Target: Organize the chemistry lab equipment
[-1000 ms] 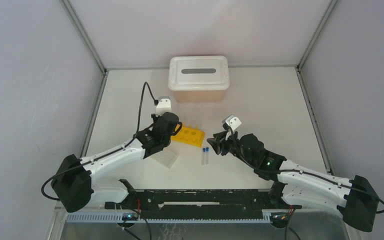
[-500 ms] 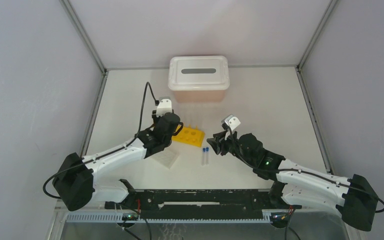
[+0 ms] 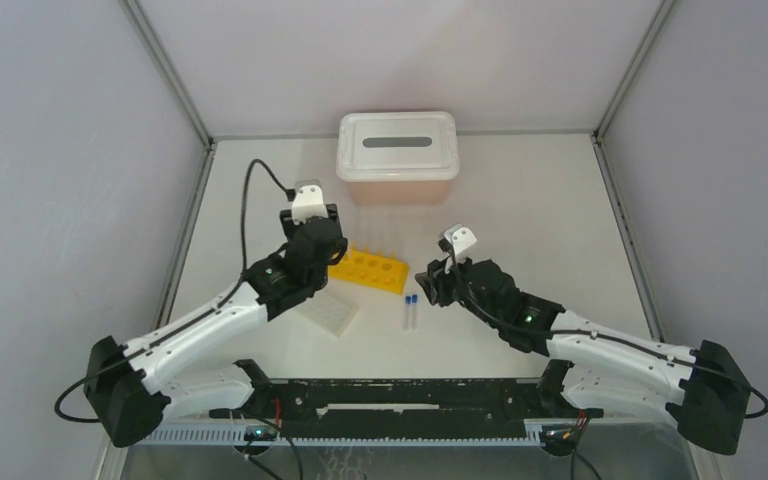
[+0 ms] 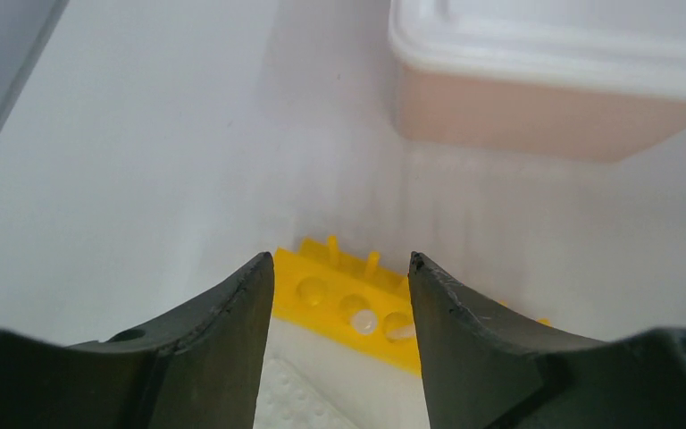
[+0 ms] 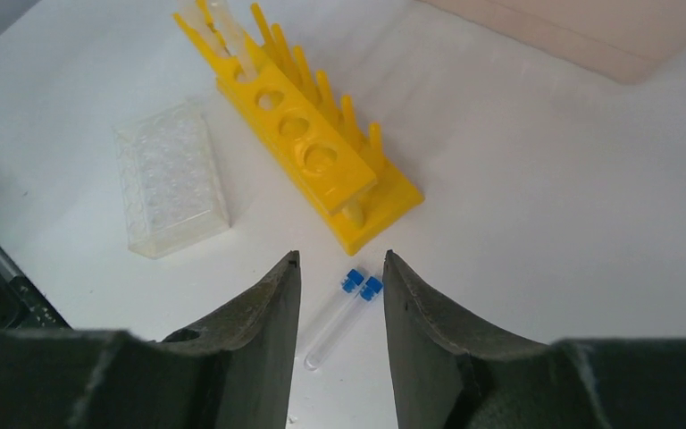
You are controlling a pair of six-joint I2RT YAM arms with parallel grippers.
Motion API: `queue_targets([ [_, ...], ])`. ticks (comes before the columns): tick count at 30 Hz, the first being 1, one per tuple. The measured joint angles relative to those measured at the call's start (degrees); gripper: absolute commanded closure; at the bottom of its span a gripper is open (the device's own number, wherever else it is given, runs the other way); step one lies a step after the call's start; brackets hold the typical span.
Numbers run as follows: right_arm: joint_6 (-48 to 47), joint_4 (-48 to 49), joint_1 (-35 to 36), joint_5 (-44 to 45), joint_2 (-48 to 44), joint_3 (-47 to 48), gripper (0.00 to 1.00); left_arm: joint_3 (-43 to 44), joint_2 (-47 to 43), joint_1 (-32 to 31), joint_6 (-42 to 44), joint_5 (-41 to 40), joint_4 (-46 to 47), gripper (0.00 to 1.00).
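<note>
left gripper: jaws at a middling spread, nothing between them; hangs clear above the table.
well plate: under the left gripper, back toward its wrist, just beside the rack.
yellow tube rack: just ahead of and below the left fingertips, one end framed in the gap; small clear pieces sit in some holes.
risk, left: a straight drop could land a finger on the rack's edge or pegs, tip it, and spill what stands in the holes. A sweep back would shove the plate.
blue-capped vials: two lying side by side, seemingly touching, directly below the right gripper's gap, caps pointing ahead toward the rack.
right gripper: jaws parted, empty, poised over the vials.
risk, right: round bodies may roll. Closing on both could pinch one and kick the other toward the rack end, which lies near ahead.
room: pink box well ahead of both tools. Bare table lies to the right gripper's right. The two grippers are near each other across the rack, so crossing paths is the tight spot.
</note>
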Motion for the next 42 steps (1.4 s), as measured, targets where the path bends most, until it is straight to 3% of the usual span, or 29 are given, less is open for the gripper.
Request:
queue_targets([
  [6,6.5,-8.6,1.9,5.9,8.3,6.4,0.51,6.9,-7.0,-1.2,0.0,0.0,-3.1,0.34],
  [17,20.2,-19.1,6.3,9.5,22.0,8.9,0.51,7.1,-13.7,-7.3,-3.0,3.4,-9.8,0.34],
  [26,25.5,-19.7,6.9,9.5,29.7,11.3,0.51,6.7,-17.4,-10.0,-4.6,4.5,-11.1,0.33],
  [42,26.9,-18.7,5.0,8.8,36.2,13.0,0.53,1.9,-20.0,-10.5,-6.0,4.9,-11.8,0.33],
])
